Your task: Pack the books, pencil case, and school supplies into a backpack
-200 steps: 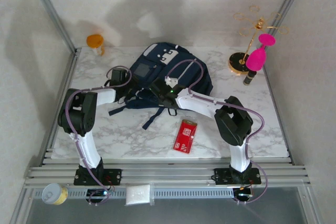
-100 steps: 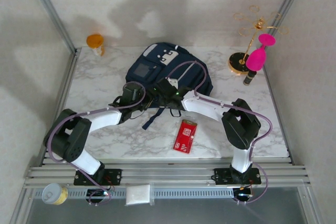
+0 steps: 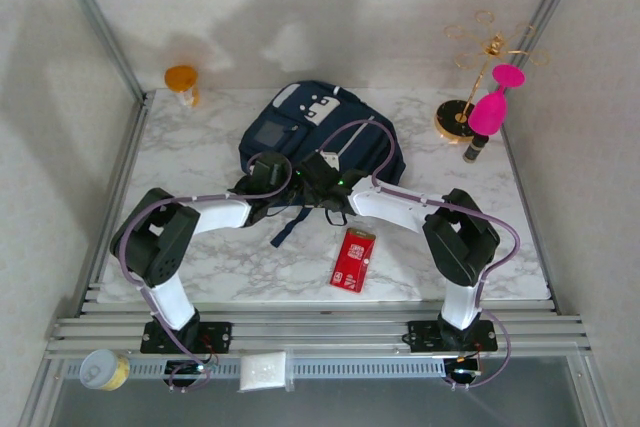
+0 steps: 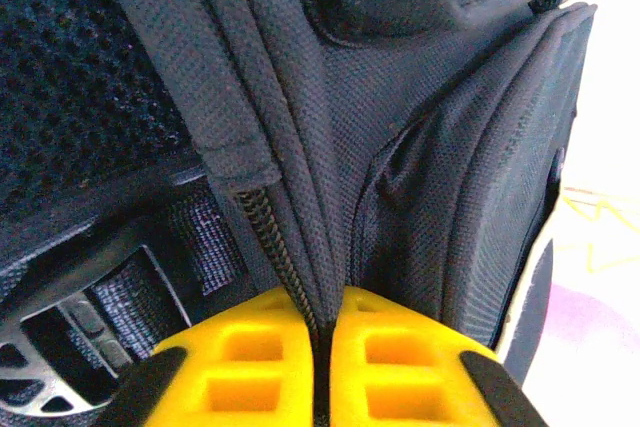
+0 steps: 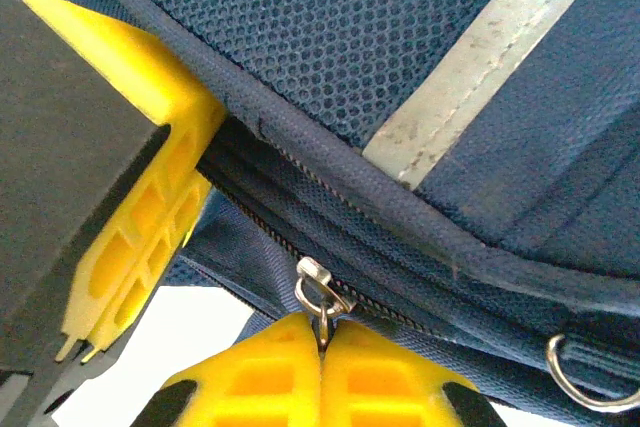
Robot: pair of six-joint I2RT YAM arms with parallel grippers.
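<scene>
- At the far left of the frame rail, below the table (image 3: 200, 247), a tin can (image 3: 103, 369) lies by the left arm's base
- An orange cup (image 3: 181, 79) stands at the table's far left corner, well apart from everything else
- The left gripper (image 4: 322, 337) reaches to the near edge of the backpack (image 3: 300, 127); its yellow fingers (image 4: 250, 372) are pressed together on what looks like a fold of navy fabric just beside the zip teeth, though the close view is too tight to be sure which seam it is
- The backpack lies flat in the middle of the marble top, its white patches toward the far wall and a dark strap (image 3: 290, 227) trailing toward the near edge
- The right gripper (image 5: 322, 342) sits just beside the left one on the same near edge; its fingers are closed, pinching the metal zip pull (image 5: 318, 292), with mesh fabric and the pale stripe (image 5: 480, 57) above it
- The school supplies (image 3: 352, 259), a flat red packet, lie on the bare table near the front, just right of the strap end and apart from the bag
- At the far right corner stands a gold stand (image 3: 462, 112) with pink pieces (image 3: 490, 112) hung on it
</scene>
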